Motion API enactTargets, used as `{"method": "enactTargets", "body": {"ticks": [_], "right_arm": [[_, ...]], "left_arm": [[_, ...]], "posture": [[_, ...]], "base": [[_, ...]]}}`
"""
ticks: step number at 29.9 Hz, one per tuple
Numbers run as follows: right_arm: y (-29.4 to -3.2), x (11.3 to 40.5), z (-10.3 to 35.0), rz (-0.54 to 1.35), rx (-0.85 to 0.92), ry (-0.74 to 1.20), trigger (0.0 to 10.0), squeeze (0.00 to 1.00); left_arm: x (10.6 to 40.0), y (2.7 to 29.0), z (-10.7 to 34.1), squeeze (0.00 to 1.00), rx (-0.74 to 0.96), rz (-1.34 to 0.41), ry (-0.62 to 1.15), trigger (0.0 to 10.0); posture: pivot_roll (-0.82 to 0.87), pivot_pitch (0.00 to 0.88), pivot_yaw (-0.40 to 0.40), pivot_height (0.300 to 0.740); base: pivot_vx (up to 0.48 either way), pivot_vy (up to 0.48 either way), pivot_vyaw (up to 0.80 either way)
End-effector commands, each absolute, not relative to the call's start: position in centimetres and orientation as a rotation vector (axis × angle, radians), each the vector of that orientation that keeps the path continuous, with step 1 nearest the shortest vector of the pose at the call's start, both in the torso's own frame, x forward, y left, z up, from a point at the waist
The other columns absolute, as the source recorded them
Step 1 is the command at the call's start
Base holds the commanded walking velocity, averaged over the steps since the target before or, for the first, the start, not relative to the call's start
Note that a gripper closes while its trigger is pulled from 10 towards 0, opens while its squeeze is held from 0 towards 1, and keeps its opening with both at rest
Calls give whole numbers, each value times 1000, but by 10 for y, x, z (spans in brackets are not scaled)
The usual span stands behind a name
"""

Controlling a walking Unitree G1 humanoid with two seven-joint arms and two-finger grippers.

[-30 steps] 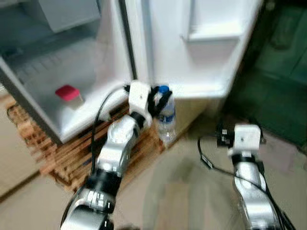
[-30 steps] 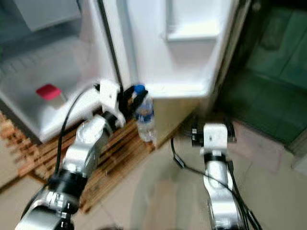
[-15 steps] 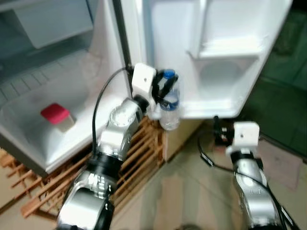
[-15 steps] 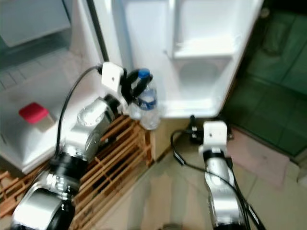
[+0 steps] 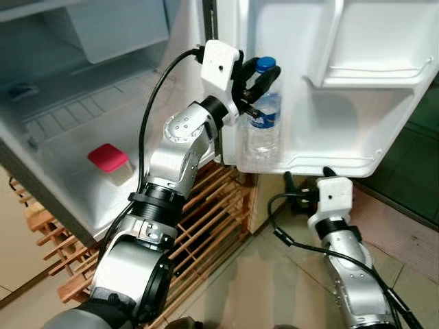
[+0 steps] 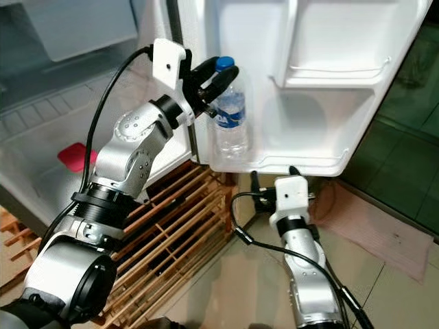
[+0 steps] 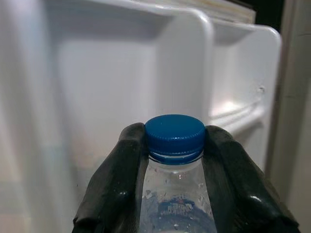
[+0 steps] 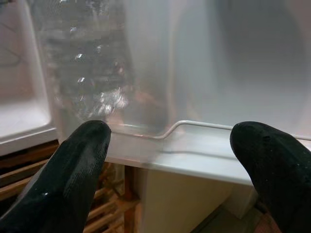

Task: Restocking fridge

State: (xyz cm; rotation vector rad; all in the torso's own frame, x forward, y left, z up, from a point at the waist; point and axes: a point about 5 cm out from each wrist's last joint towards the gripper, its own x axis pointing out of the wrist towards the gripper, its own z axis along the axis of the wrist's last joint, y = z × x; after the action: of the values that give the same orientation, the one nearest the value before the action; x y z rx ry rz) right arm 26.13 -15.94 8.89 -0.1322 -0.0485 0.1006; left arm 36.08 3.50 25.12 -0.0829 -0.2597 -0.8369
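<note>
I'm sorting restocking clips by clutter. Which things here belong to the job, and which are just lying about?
Job: water bottle gripped at its neck by the left gripper; fridge door shelf; right gripper, open below it.

Lying about: red-lidded container; wooden pallet.

We see a slatted wooden pallet [image 5: 206, 219] lying on the pale tiled floor [image 5: 274, 274], and dark green tiles [image 6: 411, 89] off to the right. A reddish mat [image 6: 384, 233] lies near their edge.
</note>
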Motion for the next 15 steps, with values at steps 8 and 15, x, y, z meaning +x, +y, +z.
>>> {"method": "enactTargets", "body": {"ticks": [8, 15], "right_arm": [[-158, 258, 93, 121, -119, -38, 10000, 0], [-161, 253, 105, 134, -116, -45, 10000, 0]], "left_arm": [[367, 25, 279, 0, -100, -789, -357, 10000], [374, 16, 295, 0, -77, -765, -416, 10000]], "posture": [[-215, 0, 69, 727], [-240, 6, 79, 727]], "base": [[0, 0, 0], [0, 0, 0]]}}
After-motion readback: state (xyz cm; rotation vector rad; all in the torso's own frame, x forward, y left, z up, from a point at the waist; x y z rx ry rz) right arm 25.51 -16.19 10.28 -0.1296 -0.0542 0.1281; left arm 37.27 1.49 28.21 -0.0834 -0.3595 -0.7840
